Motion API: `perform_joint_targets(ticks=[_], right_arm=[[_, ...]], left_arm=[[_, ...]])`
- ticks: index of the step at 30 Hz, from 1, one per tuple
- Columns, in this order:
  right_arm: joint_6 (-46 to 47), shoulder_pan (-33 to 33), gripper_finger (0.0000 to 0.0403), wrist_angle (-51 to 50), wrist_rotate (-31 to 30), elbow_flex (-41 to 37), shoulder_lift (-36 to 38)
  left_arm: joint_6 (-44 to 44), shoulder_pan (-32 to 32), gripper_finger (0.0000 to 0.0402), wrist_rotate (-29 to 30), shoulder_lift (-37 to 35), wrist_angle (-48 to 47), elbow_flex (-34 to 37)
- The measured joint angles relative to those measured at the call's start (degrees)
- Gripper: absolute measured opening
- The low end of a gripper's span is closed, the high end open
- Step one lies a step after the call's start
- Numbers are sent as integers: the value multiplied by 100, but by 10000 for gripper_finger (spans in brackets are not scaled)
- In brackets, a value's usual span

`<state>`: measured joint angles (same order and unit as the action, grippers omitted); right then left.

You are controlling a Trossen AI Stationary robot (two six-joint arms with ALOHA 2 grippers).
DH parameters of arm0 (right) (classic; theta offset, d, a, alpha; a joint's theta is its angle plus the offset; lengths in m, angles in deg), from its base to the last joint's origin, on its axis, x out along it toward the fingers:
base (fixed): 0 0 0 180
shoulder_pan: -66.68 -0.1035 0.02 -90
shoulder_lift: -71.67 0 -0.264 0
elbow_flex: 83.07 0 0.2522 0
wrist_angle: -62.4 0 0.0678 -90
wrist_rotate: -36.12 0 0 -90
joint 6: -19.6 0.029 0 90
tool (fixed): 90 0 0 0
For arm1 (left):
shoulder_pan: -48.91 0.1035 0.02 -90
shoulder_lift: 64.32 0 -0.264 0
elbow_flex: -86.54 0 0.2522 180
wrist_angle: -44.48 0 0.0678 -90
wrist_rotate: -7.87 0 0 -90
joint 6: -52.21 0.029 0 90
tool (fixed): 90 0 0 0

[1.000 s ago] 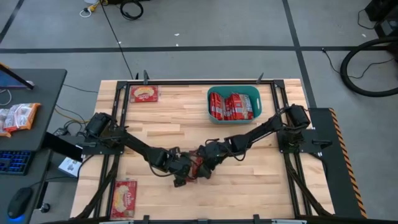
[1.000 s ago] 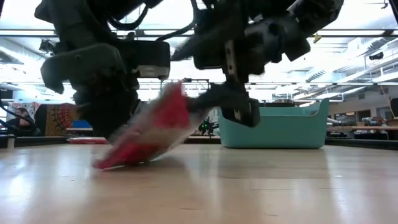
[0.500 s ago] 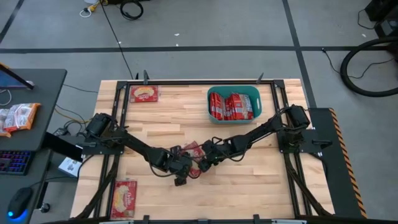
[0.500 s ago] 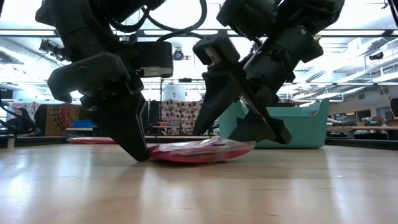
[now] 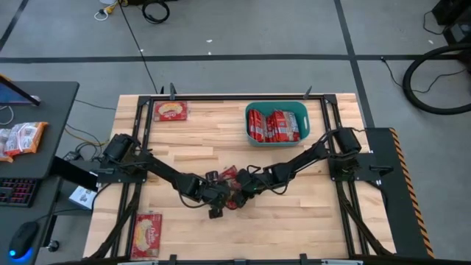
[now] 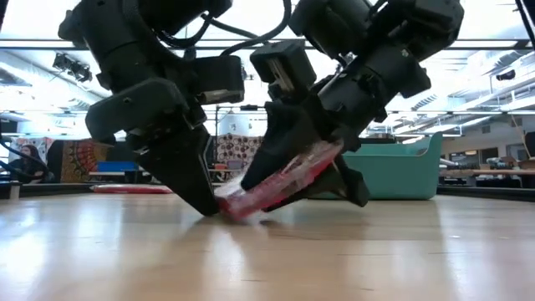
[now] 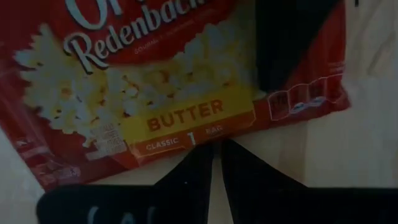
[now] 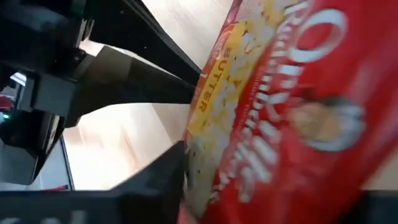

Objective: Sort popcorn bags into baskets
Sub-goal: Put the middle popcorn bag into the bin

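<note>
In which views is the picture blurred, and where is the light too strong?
Right wrist view: the popcorn bag is smeared, its script hard to read. Left wrist view: soft, but "BUTTER" reads clearly. Low view: bright ceiling lights wash out the background, leaving both arms dark silhouettes in front and left of the teal basket. High view: even light, no glare.

A wooden table (image 5: 221, 147) stands on grey floor (image 5: 243, 37); a dark side desk (image 5: 44, 110) holds orange-and-white packets (image 5: 20, 138), a keyboard (image 5: 16, 191) and a mouse (image 5: 22, 239)
</note>
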<state>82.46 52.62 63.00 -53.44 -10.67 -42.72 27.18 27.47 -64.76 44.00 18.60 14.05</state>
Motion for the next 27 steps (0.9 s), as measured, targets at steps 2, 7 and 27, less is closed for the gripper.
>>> perform_joint_targets(ticks=[2,7,27], right_arm=[[-34,-19,109,-199,-39,27,95],[-325,-44,28,-1757,-329,207,695],[208,2245,35,-10225,-3230,2925,1613]], left_arm=[[-237,11,43,63,-57,-277,-8],[-613,103,43,222,-360,-1394,14],[2117,2520,43,2008,-1990,-2924,2]])
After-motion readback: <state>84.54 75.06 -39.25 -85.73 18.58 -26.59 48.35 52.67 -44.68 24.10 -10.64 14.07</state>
